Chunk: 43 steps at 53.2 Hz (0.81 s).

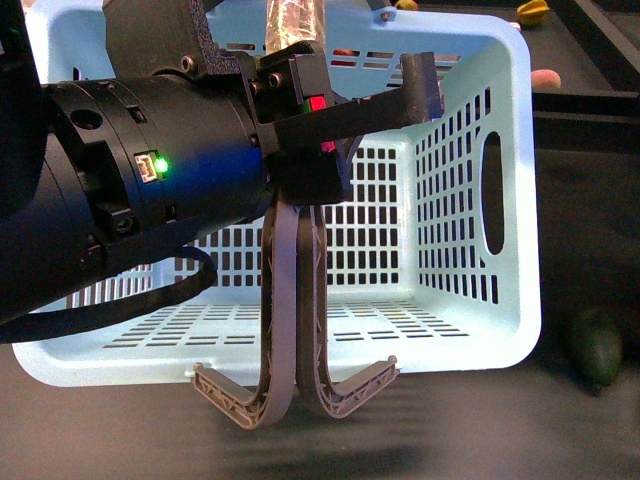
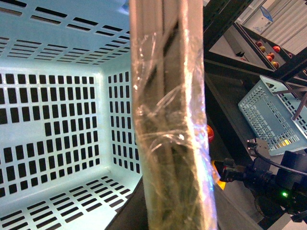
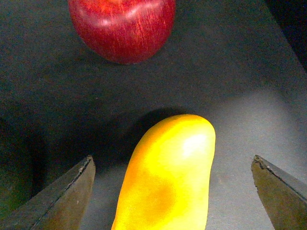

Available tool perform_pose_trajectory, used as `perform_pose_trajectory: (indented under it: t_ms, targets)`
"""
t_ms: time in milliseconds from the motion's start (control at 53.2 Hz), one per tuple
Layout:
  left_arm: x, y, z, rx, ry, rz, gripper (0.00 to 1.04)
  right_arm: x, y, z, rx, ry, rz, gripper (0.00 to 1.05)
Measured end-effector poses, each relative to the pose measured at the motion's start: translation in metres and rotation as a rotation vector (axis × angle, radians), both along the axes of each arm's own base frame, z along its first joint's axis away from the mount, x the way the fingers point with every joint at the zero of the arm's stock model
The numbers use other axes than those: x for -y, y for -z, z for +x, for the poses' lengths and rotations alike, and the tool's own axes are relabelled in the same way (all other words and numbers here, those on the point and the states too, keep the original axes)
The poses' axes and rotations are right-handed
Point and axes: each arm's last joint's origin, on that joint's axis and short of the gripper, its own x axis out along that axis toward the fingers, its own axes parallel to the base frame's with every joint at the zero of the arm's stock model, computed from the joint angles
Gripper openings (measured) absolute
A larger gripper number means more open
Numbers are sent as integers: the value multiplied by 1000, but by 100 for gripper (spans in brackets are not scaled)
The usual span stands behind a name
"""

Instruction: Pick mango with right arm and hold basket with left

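The left arm point(image 1: 150, 170) fills my front view from nine o'clock, with the left gripper point(image 1: 350, 95) at the basket point(image 1: 500, 200). I cannot tell whether it is clamped there, because a plastic-wrapped finger point(image 2: 168, 120) blocks that wrist camera. A green fruit point(image 1: 597, 345) lies at four o'clock of the basket. The right gripper point(image 3: 172, 160) is spread wide astride the mango point(image 3: 168, 182), touching neither side, with a red apple point(image 3: 122, 26) near beyond its tip. I judge this the grasp step: settle lower, then close gently on the glossy skin.
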Motion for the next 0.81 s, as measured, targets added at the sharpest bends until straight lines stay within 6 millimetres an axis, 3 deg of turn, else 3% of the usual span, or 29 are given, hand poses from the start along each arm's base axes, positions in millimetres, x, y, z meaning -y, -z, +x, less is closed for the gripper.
perform_pose_trajectory:
  t_ms: [320,809]
  targets:
    - [0,0,0,0,-1,0,10,-5,23,11,-50,-5,63,97]
    - [0,0,0,0,-1,0,10,-12,46,4,-133,-4,94,97]
